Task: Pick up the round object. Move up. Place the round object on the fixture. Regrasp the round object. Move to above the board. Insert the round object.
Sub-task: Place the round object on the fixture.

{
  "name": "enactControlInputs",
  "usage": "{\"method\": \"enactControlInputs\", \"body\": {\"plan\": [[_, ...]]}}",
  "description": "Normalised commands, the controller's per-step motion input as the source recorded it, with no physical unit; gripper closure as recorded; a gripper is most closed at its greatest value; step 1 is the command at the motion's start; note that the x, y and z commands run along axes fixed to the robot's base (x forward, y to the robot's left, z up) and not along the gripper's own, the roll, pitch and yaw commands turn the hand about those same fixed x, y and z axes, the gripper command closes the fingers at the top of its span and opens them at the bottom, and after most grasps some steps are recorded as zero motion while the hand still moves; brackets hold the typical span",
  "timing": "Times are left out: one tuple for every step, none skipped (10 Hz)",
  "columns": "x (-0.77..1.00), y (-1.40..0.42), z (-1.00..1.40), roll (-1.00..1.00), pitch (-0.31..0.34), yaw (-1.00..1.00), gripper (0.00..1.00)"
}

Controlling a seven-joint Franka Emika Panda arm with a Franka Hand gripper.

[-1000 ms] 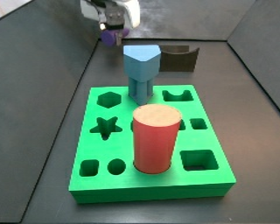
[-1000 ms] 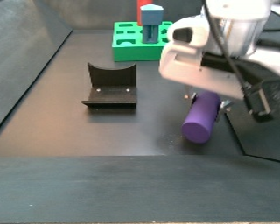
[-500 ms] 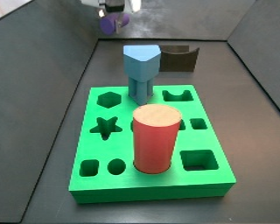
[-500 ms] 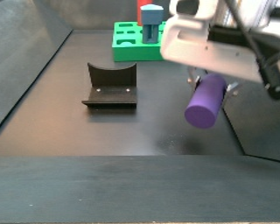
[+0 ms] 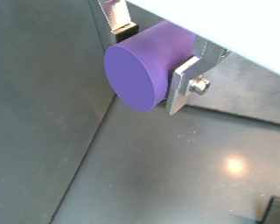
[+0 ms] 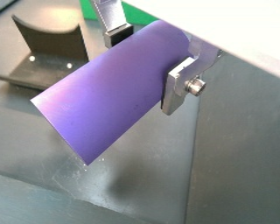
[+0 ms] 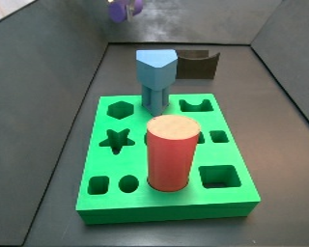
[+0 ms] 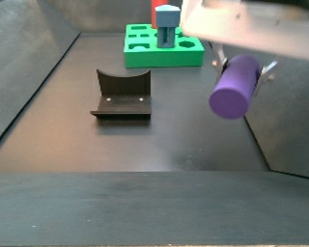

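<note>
- Small purple cylinder, the round object (image 8: 235, 87): clear of the floor, beside the dark notched fixture (image 8: 121, 94).
- Gripper (image 6: 149, 54): silver fingers clamped across its upper end.
- Likely light, rigid, smooth; best regrasped mid-length.

The board (image 7: 164, 145) is being looked down on from close by in a side view. The fixture (image 8: 121, 94) is being seen from the far end in a side view, with the board (image 8: 164, 50) behind. The gripper (image 5: 154, 54) holding the round object (image 5: 149, 66) is being shown very near in both wrist views.
</note>
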Motion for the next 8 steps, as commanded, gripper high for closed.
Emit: {"method": "enactControlInputs", "body": {"plan": [[-0.04,0.0,0.9,0.08,0.057,0.0,1.0],[-0.03,0.01,0.71,0.09,0.062,0.01,1.0],[-0.02,0.01,0.62,0.09,0.067,0.01,1.0],[-0.01,0.01,0.42,0.08,0.077,0.02,1.0],[-0.01,0.01,0.22,0.06,0.08,0.02,1.0],[1.0,-0.34,-0.11,-0.2,0.136,1.0,1.0],[1.0,-0.33,-0.13,-0.2,0.138,1.0,1.0],[1.0,-0.29,-0.11,-0.24,0.153,1.0,1.0]]}}
